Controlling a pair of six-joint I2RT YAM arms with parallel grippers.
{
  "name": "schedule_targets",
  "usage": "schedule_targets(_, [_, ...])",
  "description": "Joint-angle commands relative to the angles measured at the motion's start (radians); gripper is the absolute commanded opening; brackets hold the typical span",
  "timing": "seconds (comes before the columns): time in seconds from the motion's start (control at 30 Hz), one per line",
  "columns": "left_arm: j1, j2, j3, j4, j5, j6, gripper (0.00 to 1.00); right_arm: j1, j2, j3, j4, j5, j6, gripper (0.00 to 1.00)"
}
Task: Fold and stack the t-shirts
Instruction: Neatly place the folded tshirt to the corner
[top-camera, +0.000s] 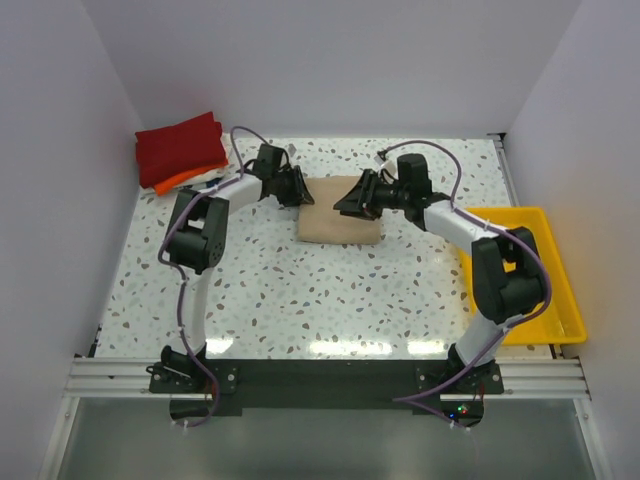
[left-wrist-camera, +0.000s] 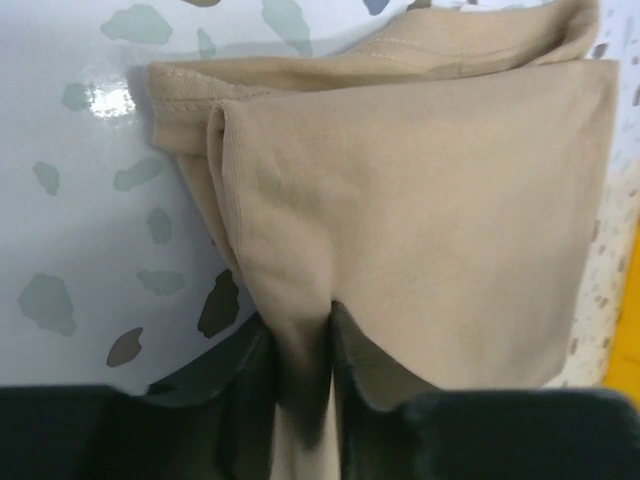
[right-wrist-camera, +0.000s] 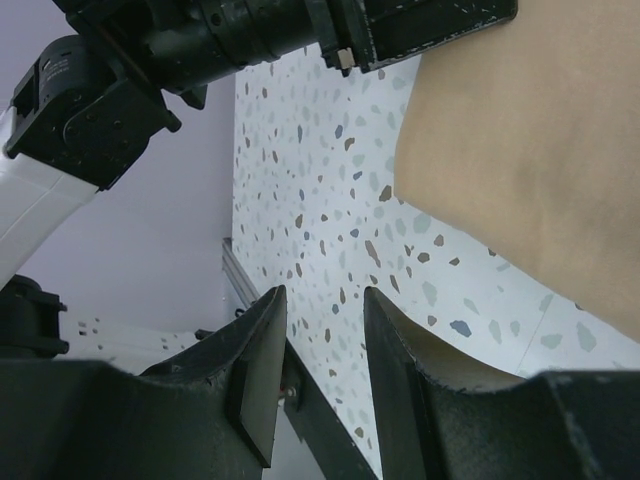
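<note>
The tan t-shirt (top-camera: 340, 224) lies folded into a small rectangle at the middle back of the table. My left gripper (top-camera: 297, 188) is at its far left corner, shut on a pinch of the tan cloth (left-wrist-camera: 305, 360) held between the fingers. The shirt fills most of the left wrist view (left-wrist-camera: 430, 200). My right gripper (top-camera: 352, 200) hovers over about the middle of the shirt, open and empty; its wrist view shows the tan t-shirt (right-wrist-camera: 540, 150) off to the right of the fingers. A folded dark red t-shirt (top-camera: 180, 146) lies on an orange one (top-camera: 178, 179) at the back left.
A yellow plastic tray (top-camera: 556, 300) stands at the right edge of the table, beside the right arm. White walls close in the back and both sides. The left arm (right-wrist-camera: 120, 70) shows at the top of the right wrist view.
</note>
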Motion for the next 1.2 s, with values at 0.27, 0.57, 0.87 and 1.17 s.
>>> schedule_targets(0.27, [-0.045, 0.057, 0.208, -0.303, -0.419, 0.095, 0.00, 0.002, -0.130, -0.067, -0.050, 0.025, -0.052, 0.41])
schedule_targets(0.57, [-0.004, 0.109, 0.550, -0.465, -0.730, 0.243, 0.00, 0.002, -0.260, -0.113, -0.261, 0.114, -0.174, 0.40])
schedule_targets(0.87, [0.053, 0.094, 0.671, -0.304, -0.942, 0.507, 0.00, 0.002, -0.306, -0.133, -0.336, 0.149, -0.211, 0.40])
schedule_targets(1.17, [0.133, 0.105, 0.746, -0.158, -0.858, 0.653, 0.00, 0.004, -0.233, -0.112, -0.373, 0.151, -0.220, 0.40])
